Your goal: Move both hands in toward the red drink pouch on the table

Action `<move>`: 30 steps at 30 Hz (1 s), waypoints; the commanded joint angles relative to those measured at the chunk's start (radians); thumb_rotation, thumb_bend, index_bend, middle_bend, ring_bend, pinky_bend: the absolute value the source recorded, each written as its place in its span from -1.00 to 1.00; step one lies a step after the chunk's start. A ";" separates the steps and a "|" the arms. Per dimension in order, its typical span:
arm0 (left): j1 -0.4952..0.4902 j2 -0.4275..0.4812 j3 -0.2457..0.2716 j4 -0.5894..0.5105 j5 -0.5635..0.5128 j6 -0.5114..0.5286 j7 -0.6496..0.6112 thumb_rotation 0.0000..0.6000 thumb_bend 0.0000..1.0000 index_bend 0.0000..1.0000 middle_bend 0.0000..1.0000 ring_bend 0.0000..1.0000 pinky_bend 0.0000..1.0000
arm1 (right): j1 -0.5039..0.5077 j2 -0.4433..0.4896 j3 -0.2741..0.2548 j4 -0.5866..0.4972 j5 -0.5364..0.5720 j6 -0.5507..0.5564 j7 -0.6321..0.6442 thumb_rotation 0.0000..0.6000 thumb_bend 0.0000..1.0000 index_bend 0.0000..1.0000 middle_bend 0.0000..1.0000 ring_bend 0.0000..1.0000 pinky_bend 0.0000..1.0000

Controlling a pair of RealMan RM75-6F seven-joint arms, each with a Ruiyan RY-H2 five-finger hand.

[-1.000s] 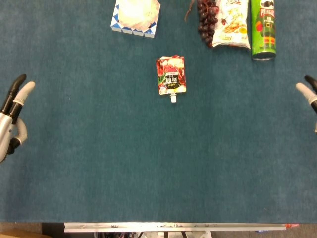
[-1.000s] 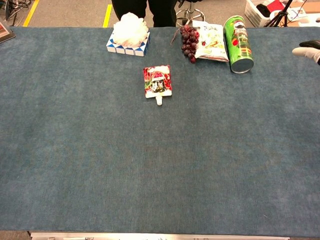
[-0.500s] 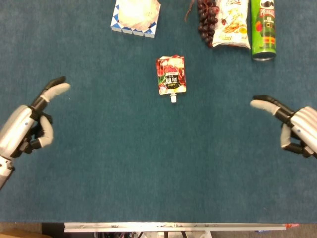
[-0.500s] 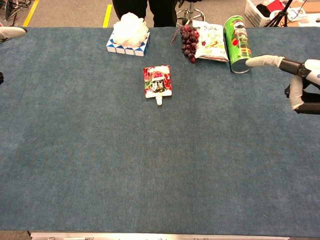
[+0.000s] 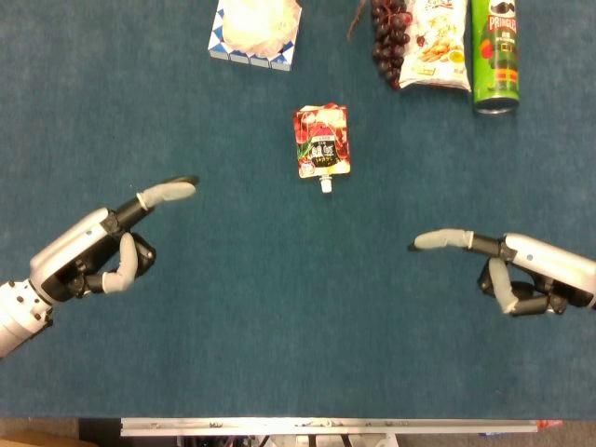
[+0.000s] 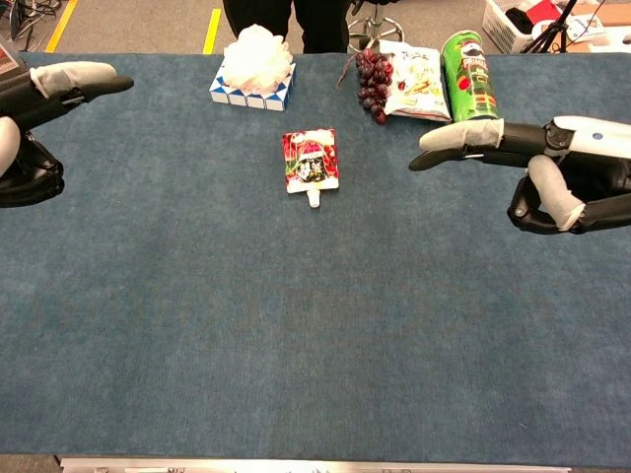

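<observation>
The red drink pouch (image 5: 322, 140) lies flat on the blue table cloth (image 5: 298, 307), spout toward me; the chest view shows the pouch (image 6: 311, 159) as well. My left hand (image 5: 98, 250) hovers to the lower left of it, fingers stretched toward the middle, thumb bent, holding nothing. My right hand (image 5: 507, 265) hovers to the lower right, fingers pointing inward, also empty. Both hands are well apart from the pouch. In the chest view the left hand (image 6: 39, 113) sits at the left edge and the right hand (image 6: 537, 168) at the right.
Along the far edge stand a blue-and-white box with a white puff (image 5: 255, 28), a bunch of dark grapes (image 5: 390, 37), a snack bag (image 5: 438, 42) and a green Pringles can (image 5: 495, 56). The table's metal front edge (image 5: 326, 426) runs near me.
Both hands have come in from the table's sides toward the middle and slightly nearer me. The pouch has not moved.
</observation>
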 commanded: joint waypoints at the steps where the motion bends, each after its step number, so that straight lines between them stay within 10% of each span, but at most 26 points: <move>1: -0.040 -0.007 0.041 0.050 0.033 0.029 -0.071 1.00 0.90 -0.83 -1.00 0.81 0.98 | 0.068 -0.015 -0.046 0.058 -0.067 0.077 0.109 1.00 1.00 -0.76 -0.70 0.94 1.00; 30: -0.123 -0.038 0.162 0.136 0.107 0.172 -0.255 1.00 0.92 -0.83 -1.00 0.81 0.98 | 0.150 -0.038 -0.147 0.109 -0.041 0.141 0.159 1.00 1.00 -0.76 -0.66 0.94 1.00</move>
